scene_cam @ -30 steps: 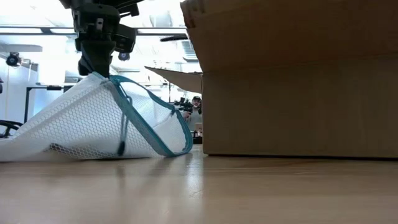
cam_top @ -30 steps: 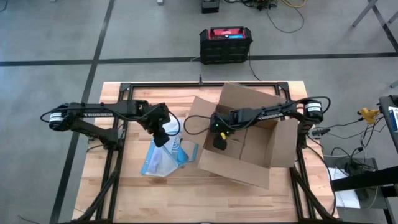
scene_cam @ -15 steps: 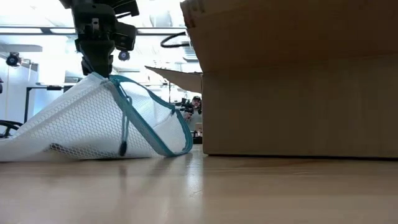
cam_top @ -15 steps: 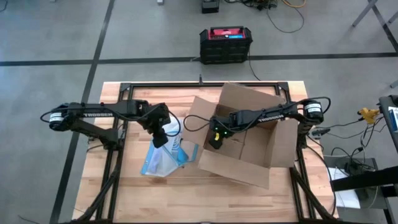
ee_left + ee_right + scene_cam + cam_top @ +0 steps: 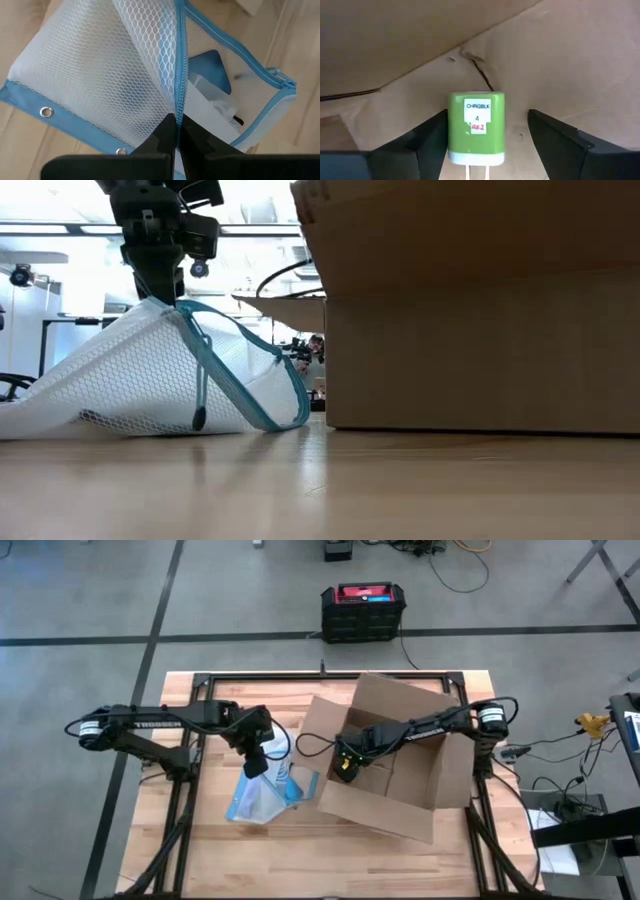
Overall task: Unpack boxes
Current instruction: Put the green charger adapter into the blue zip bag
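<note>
The brown cardboard box (image 5: 395, 765) stands open on the table's right half, flaps up; in the low view its wall (image 5: 480, 350) fills the right. My right gripper (image 5: 345, 768) reaches down into the box's left corner, open. A green charger block (image 5: 476, 127) stands on the box floor between its fingers. Left of the box lies a white mesh bag with blue edging (image 5: 262, 792). Its bottom rests on the table (image 5: 120, 420) and its top is drawn up to a peak. My left gripper (image 5: 258, 762) is shut on that peak. My left gripper pinches the bag's blue zipper edge (image 5: 179, 102) between its two fingers, from above and pointing steeply down. The mesh (image 5: 160, 315) hangs tent-like from the hold, and the bag's lower part lies on the table. My right gripper has one finger (image 5: 432, 142) close beside the charger; whether it touches, I cannot tell.
A black crate with a red top (image 5: 364, 610) sits on the floor beyond the table's far edge. The box's raised flaps (image 5: 400, 700) surround my right arm. Bare wood lies along the near edge (image 5: 300, 860). A person shows far off in the room (image 5: 316, 348).
My right gripper has sunk lower into the box, toward its left corner, and its wrist has rolled. My left gripper has kept its hold on the bag, which stands as before.
</note>
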Motion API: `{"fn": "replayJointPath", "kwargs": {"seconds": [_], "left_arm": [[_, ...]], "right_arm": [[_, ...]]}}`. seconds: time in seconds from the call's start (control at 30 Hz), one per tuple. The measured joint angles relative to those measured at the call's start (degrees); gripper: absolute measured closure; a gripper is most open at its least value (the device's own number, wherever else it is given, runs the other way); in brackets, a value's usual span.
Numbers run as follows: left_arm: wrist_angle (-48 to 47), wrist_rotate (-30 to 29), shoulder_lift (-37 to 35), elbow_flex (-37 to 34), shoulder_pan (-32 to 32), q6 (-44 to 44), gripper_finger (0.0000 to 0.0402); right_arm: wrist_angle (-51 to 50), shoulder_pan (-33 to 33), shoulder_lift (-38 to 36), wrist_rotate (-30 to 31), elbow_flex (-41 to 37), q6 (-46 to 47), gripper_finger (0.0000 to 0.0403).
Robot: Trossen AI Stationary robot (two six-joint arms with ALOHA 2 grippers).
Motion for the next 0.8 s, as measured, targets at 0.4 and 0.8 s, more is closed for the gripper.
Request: {"fn": "replayJointPath", "kwargs": {"seconds": [0.4, 0.8], "left_arm": [[0.0, 0.0, 0.0, 0.0, 0.0, 0.3, 0.0401], [-3.4, 0.1, -0.2, 0.0, 0.0, 0.5, 0.0401]], "right_arm": [[-1.4, -0.4, -0.2, -0.2, 0.5, -5.6, 0.0283], [-4.3, 1.5, -7.2, -1.6, 10.5, -8.1, 0.0283]]}}
